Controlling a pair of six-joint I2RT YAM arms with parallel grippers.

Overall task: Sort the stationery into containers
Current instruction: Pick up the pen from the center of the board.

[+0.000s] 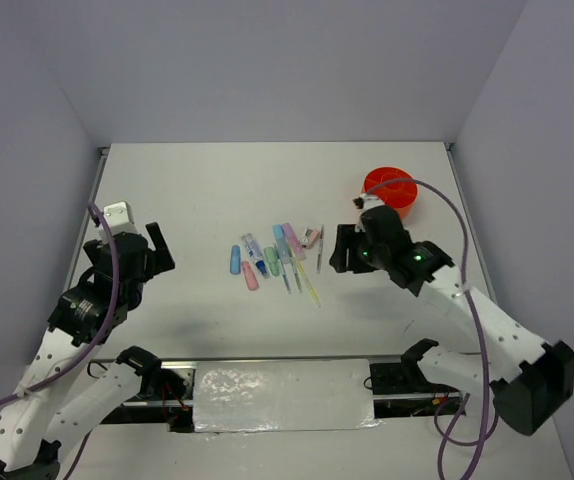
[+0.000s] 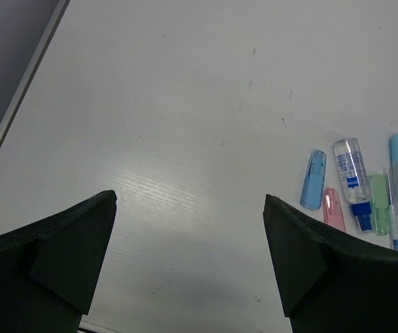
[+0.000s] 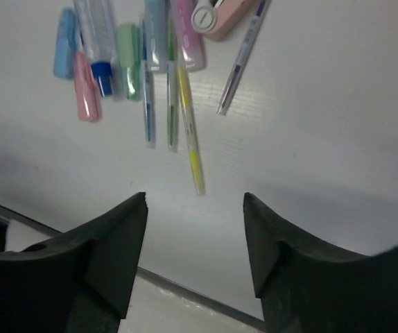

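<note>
- The stationery (image 1: 277,262) is lying in one tight cluster at the centre of the top view, all on the counter (image 1: 217,190). None of it is showing in the pot (image 1: 397,185).
- The pot is standing at the upper right of that view, just behind the right arm.
- The right pincer (image 1: 339,250) is hanging released and empty just right of the cluster. The left pincer (image 1: 137,250) is hanging released and empty too, well apart at the left of the frame. The right arm is judged the nearer.
- In the right wrist view the cluster is sitting at the upper left, ahead of the jaws. The yellow pen (image 3: 191,132) is reaching lowest, with its tip almost at the gap.
- That pen's long axis is running top to bottom of the frame with a slight tilt, across the jaws' closing line. Little wrist turn is judged necessary.
- The coming move is judged a short advance and descent onto the pen.
</note>
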